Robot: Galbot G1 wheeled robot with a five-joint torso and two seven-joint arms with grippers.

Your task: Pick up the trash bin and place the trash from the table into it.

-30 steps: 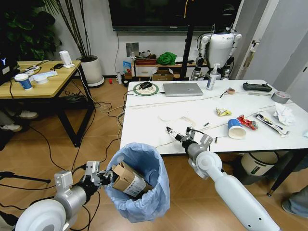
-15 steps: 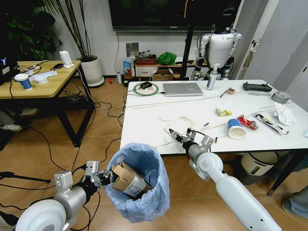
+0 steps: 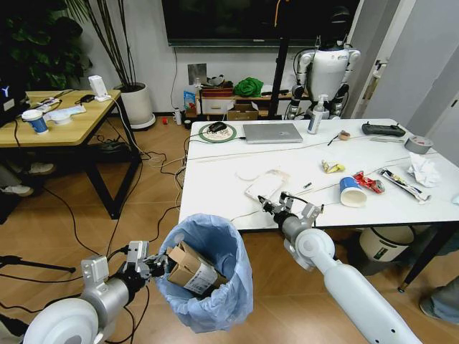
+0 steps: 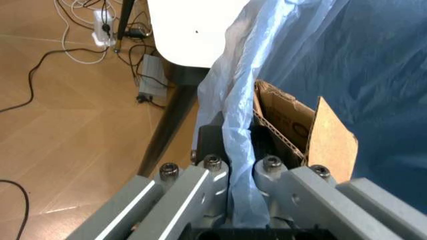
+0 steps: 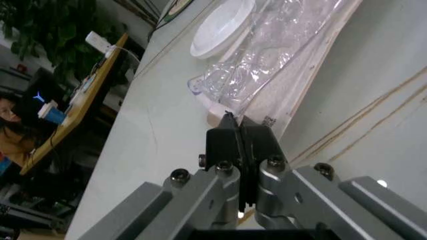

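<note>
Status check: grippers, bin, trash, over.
Left gripper clamped on bin liner, cardboard packet inside. Right gripper shut at table edge beside clear wrapper. Cup, tissue on table.

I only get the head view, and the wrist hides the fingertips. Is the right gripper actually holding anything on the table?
Observer: It looks so. In the right wrist view the right gripper is shut on the corner of a clear plastic packet.
Operator: And the left one?
Observer: The left gripper clamps the bin by its bag-lined rim, with the cardboard just inside.
</note>
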